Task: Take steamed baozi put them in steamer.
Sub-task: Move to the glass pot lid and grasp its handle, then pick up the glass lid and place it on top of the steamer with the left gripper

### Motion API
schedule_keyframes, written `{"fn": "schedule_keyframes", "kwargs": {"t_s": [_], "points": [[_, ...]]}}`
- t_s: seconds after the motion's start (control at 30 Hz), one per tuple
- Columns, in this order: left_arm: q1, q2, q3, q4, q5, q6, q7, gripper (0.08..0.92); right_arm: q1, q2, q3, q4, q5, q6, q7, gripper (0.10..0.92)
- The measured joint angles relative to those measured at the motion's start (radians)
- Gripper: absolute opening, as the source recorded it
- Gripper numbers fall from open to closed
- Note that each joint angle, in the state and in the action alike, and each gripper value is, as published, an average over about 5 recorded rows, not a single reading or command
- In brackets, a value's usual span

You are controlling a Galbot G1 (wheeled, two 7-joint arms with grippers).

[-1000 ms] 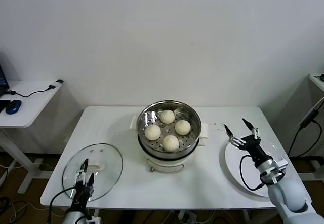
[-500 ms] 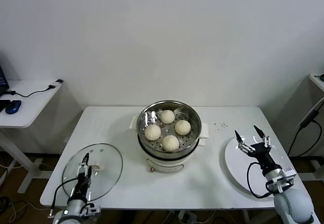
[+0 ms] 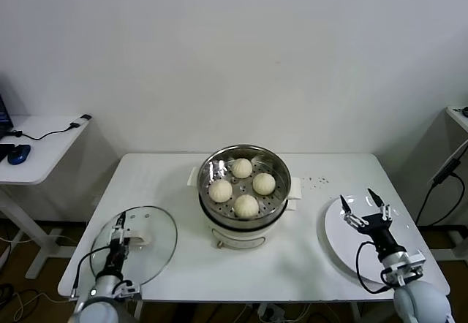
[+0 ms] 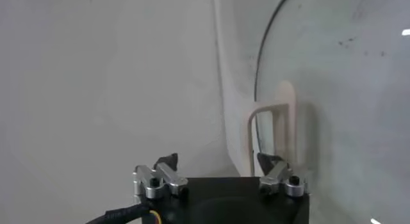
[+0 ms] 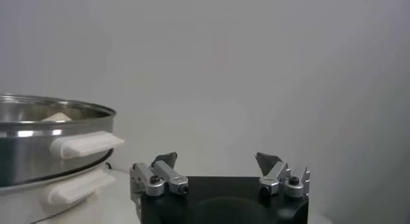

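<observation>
White counter [image 3: 307, 253] carries the shiny steel steamer [image 3: 245, 195], already holding all four cream-white round baozi [image 3: 246, 205]. Right tool [image 3: 364, 207], spread wide and empty, hovers over the flat white plate [image 3: 341, 244]; left tool [image 3: 119, 240], open and empty, sits at the round glass lid [image 3: 151, 253] left of the steamer, probably to cover it.

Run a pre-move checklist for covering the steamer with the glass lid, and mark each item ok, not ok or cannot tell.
1. All four steamed baozi inside the steamer: ok, they sit on the basket floor.
2. Plate free of buns: ok, none visible on it.
3. Right gripper free: ok, open and holding nothing, above the plate.
4. Left gripper free: ok, open, over the glass lid near its handle.
5. Lid reachable: ok, it lies flat on the table at the robot's left.
6. Left gripper lined up on the handle: cannot tell from these views.
</observation>
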Motion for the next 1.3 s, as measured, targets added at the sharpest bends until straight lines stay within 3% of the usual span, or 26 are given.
{"fn": "schedule_keyframes", "kwargs": {"t_s": [0.7, 1.03, 1.3], "points": [[-0.008, 0.016, 0.015, 0.006, -0.086, -0.034, 0.006, 0.166, -0.007, 0.037, 0.029, -0.020, -0.028, 0.011, -0.018, 0.823], [0.052, 0.053, 0.032, -0.136, -0.144, 0.017, 0.041, 0.150, 0.004, 0.031, 0.040, -0.034, -0.032, 0.012, -0.018, 0.823], [0.110, 0.127, 0.057, -0.328, -0.186, 0.160, 0.086, 0.150, 0.021, 0.011, 0.031, -0.051, -0.037, 0.010, -0.012, 0.823]]}}
